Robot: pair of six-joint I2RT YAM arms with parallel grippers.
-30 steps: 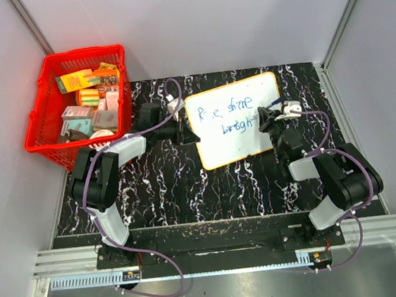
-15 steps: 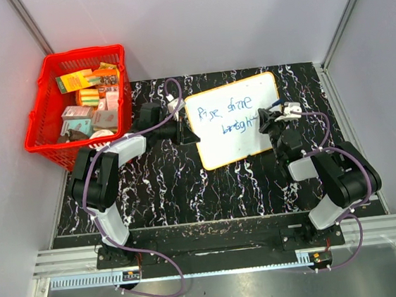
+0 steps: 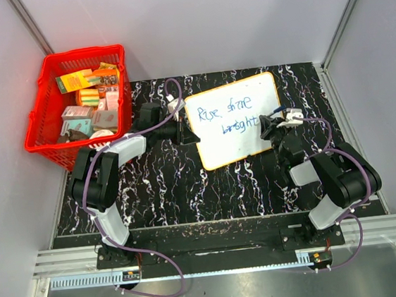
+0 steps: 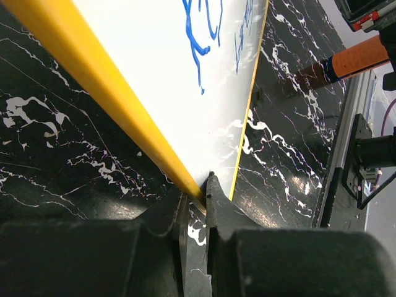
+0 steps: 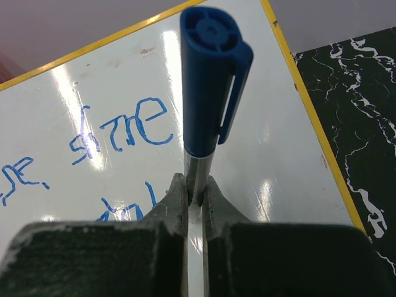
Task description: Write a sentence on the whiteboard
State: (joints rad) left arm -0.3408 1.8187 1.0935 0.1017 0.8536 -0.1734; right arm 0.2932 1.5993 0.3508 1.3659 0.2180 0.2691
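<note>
My left gripper (image 4: 197, 195) pinches the yellow left rim of the whiteboard (image 3: 235, 150), which is tilted up over the black marbled table (image 3: 167, 191). My right gripper (image 5: 195, 185) clamps a blue-capped marker (image 5: 213, 74) at the right end of the sentence (image 3: 228, 115).

Glossy whiteboard (image 3: 235, 147), red plastic basket (image 3: 83, 53)

Looks like a robotics lab test cell: plain white wall panels (image 3: 192, 21) in alu frame posts (image 3: 29, 24) close it on 3 sides. A black marbled table (image 3: 167, 187) carries a left arm (image 3: 105, 172) & a right arm (image 3: 335, 176), bolted to a base bar (image 3: 215, 240)
</note>
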